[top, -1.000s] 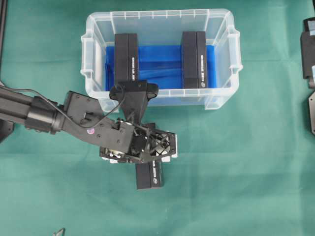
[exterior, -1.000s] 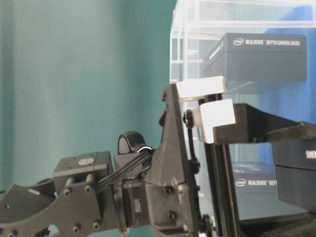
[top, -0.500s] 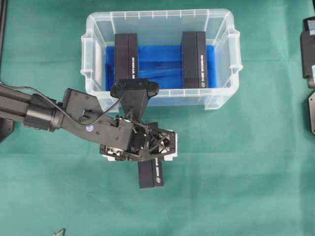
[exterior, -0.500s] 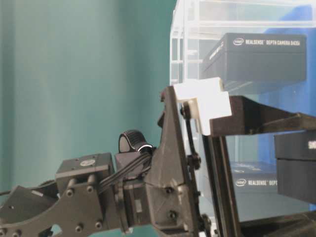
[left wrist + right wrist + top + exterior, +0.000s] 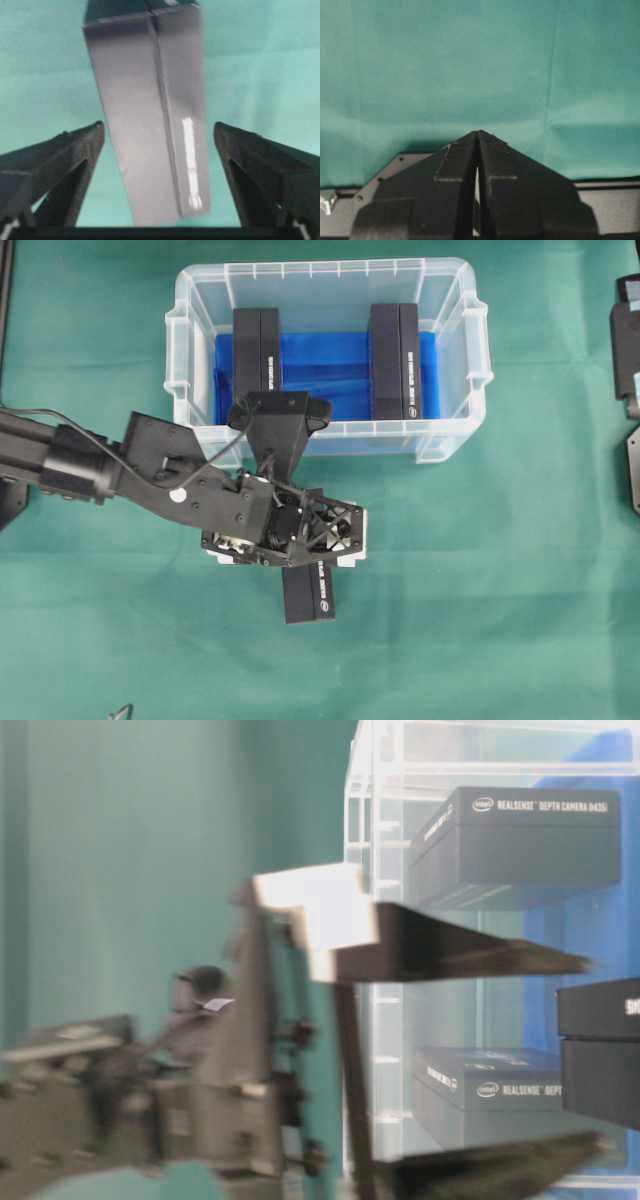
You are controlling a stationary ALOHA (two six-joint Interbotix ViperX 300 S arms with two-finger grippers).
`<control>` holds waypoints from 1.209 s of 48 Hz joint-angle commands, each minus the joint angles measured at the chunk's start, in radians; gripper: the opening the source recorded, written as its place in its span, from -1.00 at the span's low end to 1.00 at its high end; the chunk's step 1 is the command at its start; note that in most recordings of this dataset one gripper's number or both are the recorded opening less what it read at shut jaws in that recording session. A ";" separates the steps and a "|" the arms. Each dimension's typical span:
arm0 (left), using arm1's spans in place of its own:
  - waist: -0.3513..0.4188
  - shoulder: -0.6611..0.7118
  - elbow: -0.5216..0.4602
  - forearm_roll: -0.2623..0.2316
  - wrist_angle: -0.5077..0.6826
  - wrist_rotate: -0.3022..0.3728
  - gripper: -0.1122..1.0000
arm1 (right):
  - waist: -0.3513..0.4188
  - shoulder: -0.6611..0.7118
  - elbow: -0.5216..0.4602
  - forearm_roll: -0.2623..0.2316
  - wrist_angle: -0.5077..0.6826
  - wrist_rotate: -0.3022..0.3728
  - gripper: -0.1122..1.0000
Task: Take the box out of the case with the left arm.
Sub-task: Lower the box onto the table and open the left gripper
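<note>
Left arm (image 5: 150, 1120) smeared by motion blur in the table-level view, box (image 5: 309, 592) on the bench half hidden under the left gripper (image 5: 290, 540) from overhead, its far end cut off in the wrist view, small lettering unreadable, right arm (image 5: 630, 390) cropped by the frame edge.

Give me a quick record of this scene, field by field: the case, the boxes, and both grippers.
case: clear bin with blue bottom, on green cloth
boxes in case: two black, left box and right box
box outside: black box lying on the cloth in front of the case
left gripper: open, fingers either side of the outside box, not touching
right gripper: shut, holding nothing
</note>
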 commanded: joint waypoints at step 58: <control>0.005 -0.316 0.057 0.008 0.222 0.118 0.74 | -0.002 0.000 -0.011 -0.003 -0.003 0.000 -0.80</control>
